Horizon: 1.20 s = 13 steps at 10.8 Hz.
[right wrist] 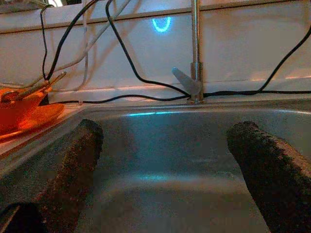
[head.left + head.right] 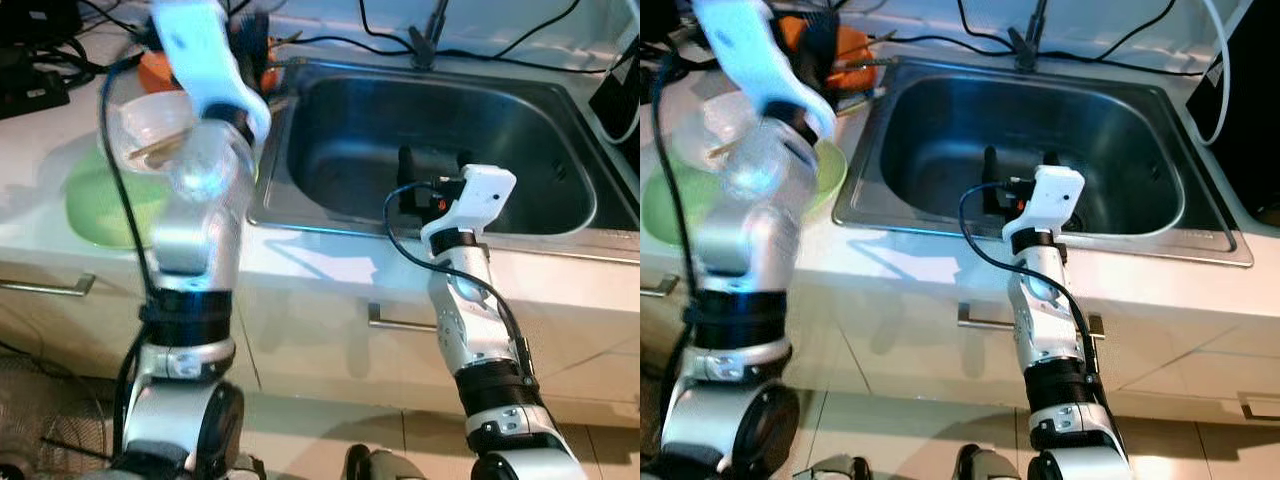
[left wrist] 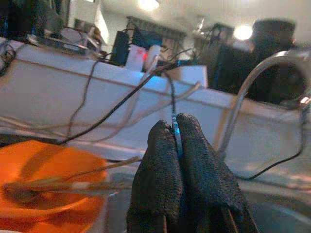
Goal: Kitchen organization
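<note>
From the head views, the sink (image 2: pixel 440 110) holds no dishes; left of it wait an orange bowl (image 2: pixel 850 50), a white bowl (image 2: pixel 150 125) and a green plate (image 2: pixel 100 205), so little looks sorted.

The left wrist view shows the left gripper (image 3: pixel 177 133) pressed closed beside the orange bowl.

The right wrist view shows the right gripper (image 1: pixel 165 160) spread wide over the sink, carrying nothing.

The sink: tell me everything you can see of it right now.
The sink is a single rectangular basin of brushed stainless steel with rounded corners and a flat rim, set into a pale countertop. It looks dry, with nothing lying in it. A slim chrome tap rises from its back edge, where black cables trail past. The right hand reaches over the front rim into the basin, fingers spread wide. Orange dishes sit beside its left end.
</note>
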{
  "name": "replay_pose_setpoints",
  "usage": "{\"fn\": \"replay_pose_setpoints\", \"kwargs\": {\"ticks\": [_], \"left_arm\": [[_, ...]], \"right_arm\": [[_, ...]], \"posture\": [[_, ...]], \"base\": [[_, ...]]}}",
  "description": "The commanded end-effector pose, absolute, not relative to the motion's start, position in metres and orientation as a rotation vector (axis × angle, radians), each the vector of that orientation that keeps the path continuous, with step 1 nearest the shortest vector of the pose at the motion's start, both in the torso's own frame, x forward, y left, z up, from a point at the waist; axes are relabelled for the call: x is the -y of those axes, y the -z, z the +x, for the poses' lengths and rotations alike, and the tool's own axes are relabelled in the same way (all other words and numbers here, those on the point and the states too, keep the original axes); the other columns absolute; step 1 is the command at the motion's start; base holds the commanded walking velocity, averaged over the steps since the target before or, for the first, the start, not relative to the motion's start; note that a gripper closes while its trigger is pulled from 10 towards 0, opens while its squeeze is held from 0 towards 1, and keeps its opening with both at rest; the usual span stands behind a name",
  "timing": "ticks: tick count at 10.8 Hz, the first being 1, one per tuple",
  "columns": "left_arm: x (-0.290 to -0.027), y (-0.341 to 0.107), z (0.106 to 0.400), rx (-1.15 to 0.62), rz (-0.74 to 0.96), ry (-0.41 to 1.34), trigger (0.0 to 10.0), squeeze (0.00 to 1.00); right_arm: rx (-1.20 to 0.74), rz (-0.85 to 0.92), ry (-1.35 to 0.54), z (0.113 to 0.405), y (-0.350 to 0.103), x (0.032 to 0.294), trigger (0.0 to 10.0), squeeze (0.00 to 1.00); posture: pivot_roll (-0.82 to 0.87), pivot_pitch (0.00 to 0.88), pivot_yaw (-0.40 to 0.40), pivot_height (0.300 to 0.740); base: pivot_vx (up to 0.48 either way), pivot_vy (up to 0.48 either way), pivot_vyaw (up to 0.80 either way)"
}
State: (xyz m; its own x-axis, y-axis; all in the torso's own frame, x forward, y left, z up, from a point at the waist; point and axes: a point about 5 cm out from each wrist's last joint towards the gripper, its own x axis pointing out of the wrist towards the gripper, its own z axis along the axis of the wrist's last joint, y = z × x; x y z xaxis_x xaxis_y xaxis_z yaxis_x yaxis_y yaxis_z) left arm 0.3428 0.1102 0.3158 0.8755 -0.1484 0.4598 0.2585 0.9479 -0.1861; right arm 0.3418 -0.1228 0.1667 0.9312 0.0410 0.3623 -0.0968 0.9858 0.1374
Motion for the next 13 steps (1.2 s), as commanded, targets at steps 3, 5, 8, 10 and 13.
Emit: {"fn": "replay_pose_setpoints", "kwargs": {"ticks": [3,5,8,10,13], "left_arm": [[-0.118,-0.343,0.334,0.505,-0.277,0.264,10.0,0.0],[-0.124,-0.366,0.326,0.554,-0.333,0.315,10.0,0.0],[-0.116,-0.379,0.316,0.566,-0.522,0.47,10.0,0.0],[-0.095,-0.365,0.315,0.548,-0.589,0.583,10.0,0.0],[-0.057,-0.33,0.32,0.437,-0.627,0.71,10.0,0.0]], "right_arm": [[0.349,0.156,-0.082,0.343,-0.165,0.122,10.0,0.0],[0.344,0.156,-0.096,0.342,-0.163,0.119,10.0,0.0],[0.343,0.157,-0.104,0.343,-0.164,0.118,10.0,0.0],[0.349,0.154,-0.107,0.343,-0.165,0.118,10.0,0.0],[0.378,0.143,-0.126,0.343,-0.173,0.123,10.0,1.0]], "posture": [[0.07,0.136,-0.048,0.74],[0.08,0.136,-0.049,0.74],[0.08,0.137,-0.049,0.74],[0.07,0.133,-0.046,0.74],[0.05,0.129,-0.041,0.74]], "base": [[0.0,0.0,0.0],[0.0,0.0,0.0],[0.0,0.0,0.0],[0.0,0.0,0.0],[0.0,0.0,0.0]]}}
